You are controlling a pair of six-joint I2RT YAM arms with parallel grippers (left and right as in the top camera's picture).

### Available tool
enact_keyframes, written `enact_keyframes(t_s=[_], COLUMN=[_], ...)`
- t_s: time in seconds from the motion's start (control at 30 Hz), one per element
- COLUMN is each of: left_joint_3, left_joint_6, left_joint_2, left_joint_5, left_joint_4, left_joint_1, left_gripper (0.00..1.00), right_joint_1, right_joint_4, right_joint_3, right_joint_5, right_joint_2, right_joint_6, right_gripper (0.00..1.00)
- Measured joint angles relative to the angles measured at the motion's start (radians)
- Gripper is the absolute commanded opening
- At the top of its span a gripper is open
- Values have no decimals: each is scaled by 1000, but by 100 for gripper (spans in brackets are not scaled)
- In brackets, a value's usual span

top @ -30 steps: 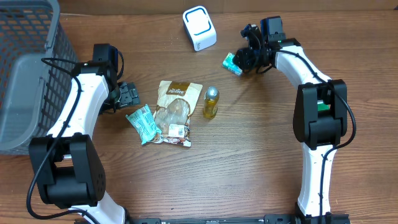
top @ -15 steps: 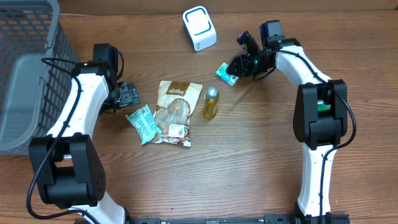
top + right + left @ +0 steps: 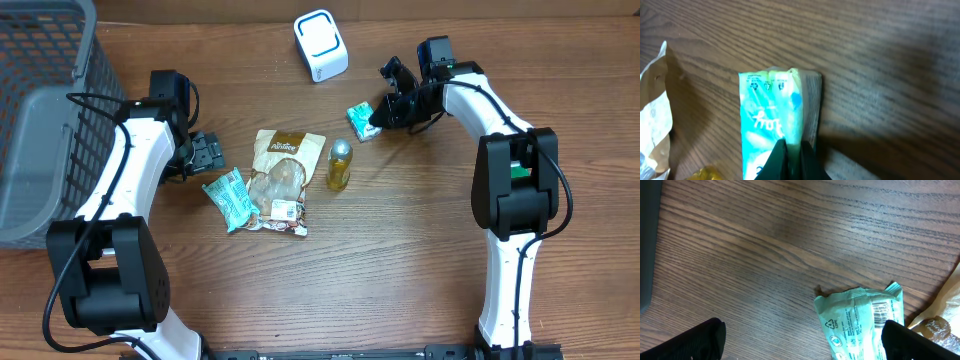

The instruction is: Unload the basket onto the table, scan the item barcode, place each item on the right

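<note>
The right gripper (image 3: 377, 116) has its jaws pinched shut on one end of a small teal-and-white packet (image 3: 361, 121), which lies on the wooden worktop (image 3: 400, 260) near the white barcode scanner (image 3: 320, 45), below and to its right. Well to the scanner's lower left, the left gripper (image 3: 207, 152) holds its jaws spread wide, gripping nothing. A green wrapped bar (image 3: 228, 198), a brown snack bag (image 3: 280, 180) and a yellow bottle (image 3: 340, 165) lie below the scanner.

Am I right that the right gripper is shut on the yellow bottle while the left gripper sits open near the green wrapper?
Not quite: the right wrist view shows the right gripper shut on the small green-and-white packet, not the yellow bottle. The left gripper is open near the green wrapper.
</note>
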Motion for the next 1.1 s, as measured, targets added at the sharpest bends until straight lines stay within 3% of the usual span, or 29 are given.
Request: enact_keyframes(t_s=[0.23,0.47,0.87,1.1], left_joint_3=[0,0,0,0], left_joint_6=[0,0,0,0], left_joint_2=[0,0,0,0], left_joint_5=[0,0,0,0], left_joint_4=[0,0,0,0], left_joint_1=[0,0,0,0], left_gripper=[100,100,100,100], right_joint_1=[2,55,337,369], right_joint_4=[-3,31,488,645], right_joint_3=[50,183,231,231], right_joint_5=[16,265,795,960], right_joint_2=[0,-12,-35,-16], right_joint_6=[-8,-2,-159,-267], right_gripper=[4,4,4,4])
